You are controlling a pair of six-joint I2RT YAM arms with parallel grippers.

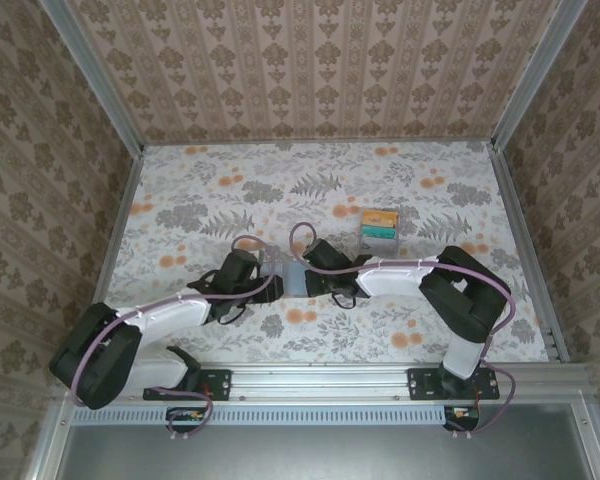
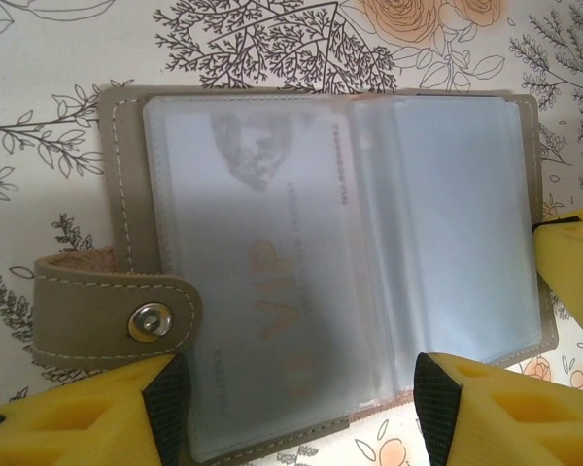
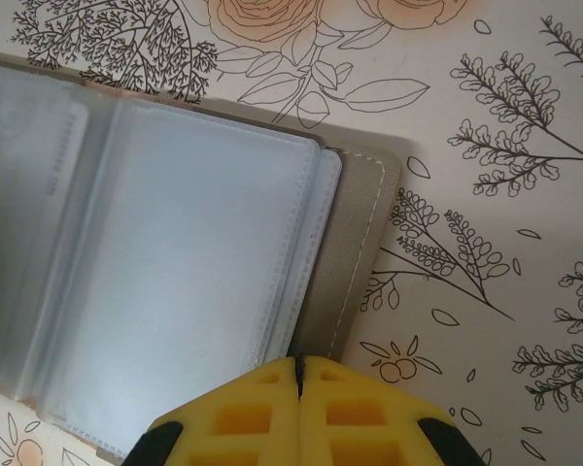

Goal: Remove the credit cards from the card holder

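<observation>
Now: holder (image 2: pixel 126 194) open flat on counter (image 2: pixel 39 58). Card (image 2: pixel 262 243) likely thin, stiff, slick inside soft clear sleeve (image 2: pixel 223 427); best pinched at sleeve mouth. Left hand (image 2: pixel 301 388) jaws apart, empty; right hand (image 3: pixel 298 374) closed, empty, at holder's edge.

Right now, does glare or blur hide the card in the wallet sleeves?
Left wrist: milky clear plastic sleeves of the taupe folding card holder haze the pale VIP-lettered card, lettering legible; right wrist: sleeves washed bluish, floral table print sharp.
</observation>
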